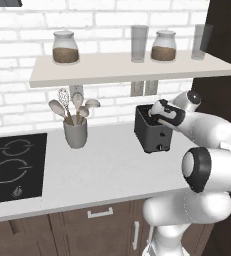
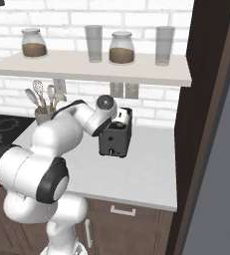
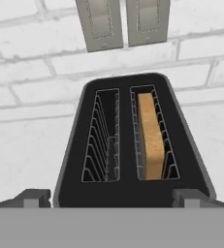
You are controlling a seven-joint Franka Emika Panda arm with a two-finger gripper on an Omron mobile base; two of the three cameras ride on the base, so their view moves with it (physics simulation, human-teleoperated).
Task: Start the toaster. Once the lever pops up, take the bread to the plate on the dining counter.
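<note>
Two slots open upward in the toaster (image 3: 133,145), and the bread (image 3: 151,138) stands in the one toward 3 o'clock in the hand view, sunk down between the wire guides while the slot toward 9 o'clock is bare. From the base cameras the toaster (image 1: 152,131) sits on the white worktop (image 1: 102,170) against the brick wall, at 3 o'clock from the utensil cup (image 1: 75,132) and under the shelf (image 1: 127,67) of jars and glasses. The gripper (image 3: 111,197) hangs just above the toaster's near edge, looking down into the slots; its two dark fingertips (image 3: 33,197) stand wide apart at the bottom corners of the hand view and hold nothing. Judging by this pose, the starting step is in hand: whether the lever is already down cannot be told, since it is hidden from the hand camera and too small in the base views. Next, I judge, the hand must drop toward 6 o'clock over the narrow front face and press the lever down, keeping clear of the slots.
</note>
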